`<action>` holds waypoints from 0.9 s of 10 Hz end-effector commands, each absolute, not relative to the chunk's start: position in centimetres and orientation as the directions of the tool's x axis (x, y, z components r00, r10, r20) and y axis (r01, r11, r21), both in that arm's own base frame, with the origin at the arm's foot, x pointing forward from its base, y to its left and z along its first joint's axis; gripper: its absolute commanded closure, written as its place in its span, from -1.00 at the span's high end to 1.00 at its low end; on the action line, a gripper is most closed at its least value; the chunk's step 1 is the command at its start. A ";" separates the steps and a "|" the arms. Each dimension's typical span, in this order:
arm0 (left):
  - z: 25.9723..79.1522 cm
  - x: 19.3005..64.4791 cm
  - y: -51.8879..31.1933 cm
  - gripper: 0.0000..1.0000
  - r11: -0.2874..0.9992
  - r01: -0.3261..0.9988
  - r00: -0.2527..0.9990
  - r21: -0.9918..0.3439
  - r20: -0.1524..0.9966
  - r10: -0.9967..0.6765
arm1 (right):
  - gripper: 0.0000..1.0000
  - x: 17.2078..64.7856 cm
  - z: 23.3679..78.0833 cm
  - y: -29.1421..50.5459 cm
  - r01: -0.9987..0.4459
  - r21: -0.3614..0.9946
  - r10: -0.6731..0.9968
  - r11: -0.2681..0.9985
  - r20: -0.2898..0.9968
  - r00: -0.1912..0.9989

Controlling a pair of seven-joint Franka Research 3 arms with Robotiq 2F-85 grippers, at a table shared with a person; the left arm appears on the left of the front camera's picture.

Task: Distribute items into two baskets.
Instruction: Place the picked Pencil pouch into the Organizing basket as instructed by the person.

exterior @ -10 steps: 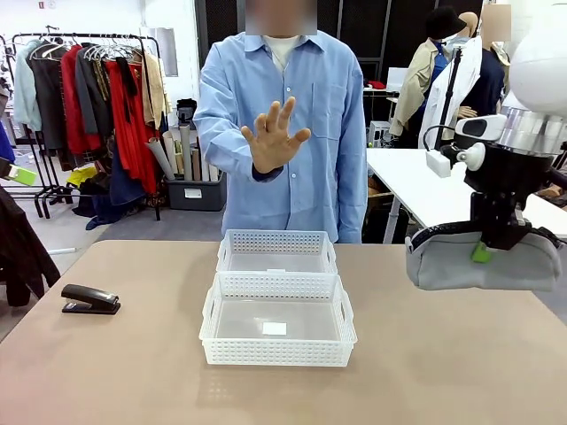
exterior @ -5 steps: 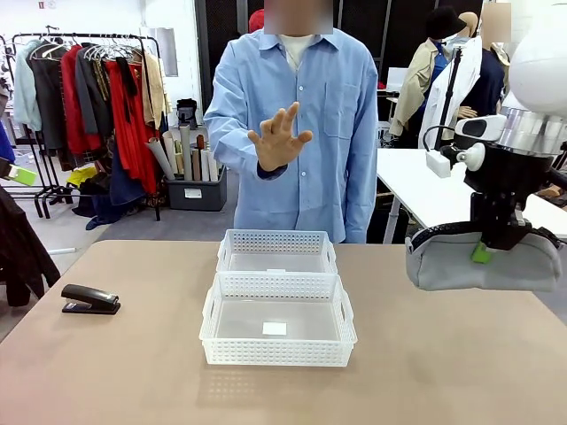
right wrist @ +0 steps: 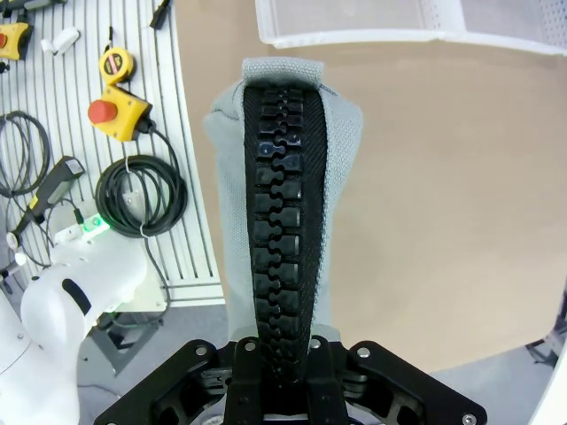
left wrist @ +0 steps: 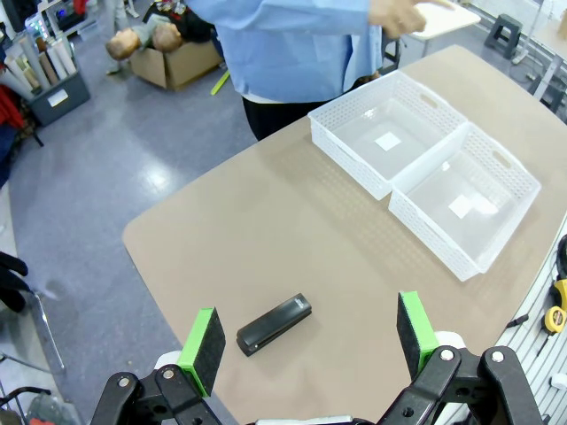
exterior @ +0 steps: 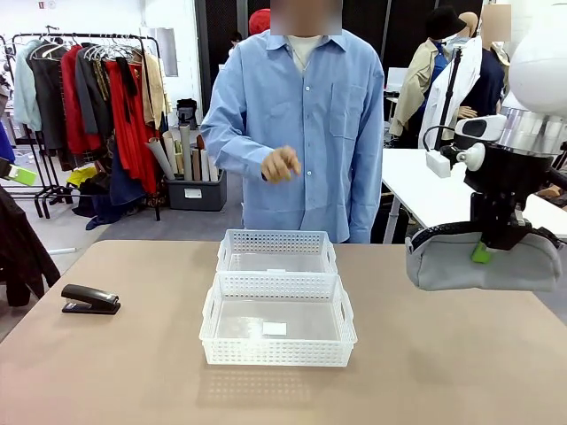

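My right gripper (exterior: 483, 252) hangs above the table's right side, shut on the grey pouch bag (exterior: 443, 266), which is clear of the tabletop. From the right wrist, the pouch (right wrist: 283, 177) stretches away from the gripper (right wrist: 283, 354) with its black zipper gripped between the jaws. The black stapler (exterior: 90, 300) lies on the table at the far left. My left gripper (left wrist: 310, 341) is open, high above the stapler (left wrist: 275, 324). Two white baskets stand end to end mid-table, one near (exterior: 277, 352) and one far (exterior: 276, 241), both empty.
A person in a blue shirt stands behind the far basket, one hand (exterior: 281, 165) loosely closed at chest height. Beyond the table's right edge lie cables and a yellow stop button (right wrist: 120, 113). A tape measure (left wrist: 556, 314) sits off the table's edge.
The person's raised open palm has dropped and curled into a loose fist. Both arms, the pouch and the stapler have stayed still.
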State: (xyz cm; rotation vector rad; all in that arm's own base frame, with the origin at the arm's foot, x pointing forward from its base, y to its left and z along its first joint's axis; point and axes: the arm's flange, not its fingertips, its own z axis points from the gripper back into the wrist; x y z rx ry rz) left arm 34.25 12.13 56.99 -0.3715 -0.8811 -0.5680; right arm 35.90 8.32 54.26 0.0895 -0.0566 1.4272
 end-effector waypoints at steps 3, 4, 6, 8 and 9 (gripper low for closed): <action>57.1 34.3 12.2 1.00 0.782 0.619 0.488 -0.074 0.816 -0.309 | -1.00 35.8 54.3 8.4 -0.989 0.030 0.985 0.144 0.087 0.146; 57.1 34.3 12.2 1.00 0.782 0.619 0.488 -0.074 0.816 -0.309 | -1.00 35.8 54.3 8.4 -0.989 0.030 0.985 0.144 0.087 0.146; 57.1 34.3 12.2 1.00 0.782 0.619 0.488 -0.074 0.816 -0.309 | -1.00 35.8 54.3 8.4 -0.989 0.030 0.985 0.144 0.087 0.146; 57.1 34.3 12.2 1.00 0.782 0.619 0.488 -0.074 0.816 -0.309 | -1.00 35.8 54.3 8.4 -0.989 0.030 0.985 0.144 0.087 0.146; 57.1 34.3 12.2 1.00 0.782 0.619 0.488 -0.074 0.816 -0.309 | -1.00 35.8 54.3 8.4 -0.989 0.030 0.985 0.144 0.087 0.146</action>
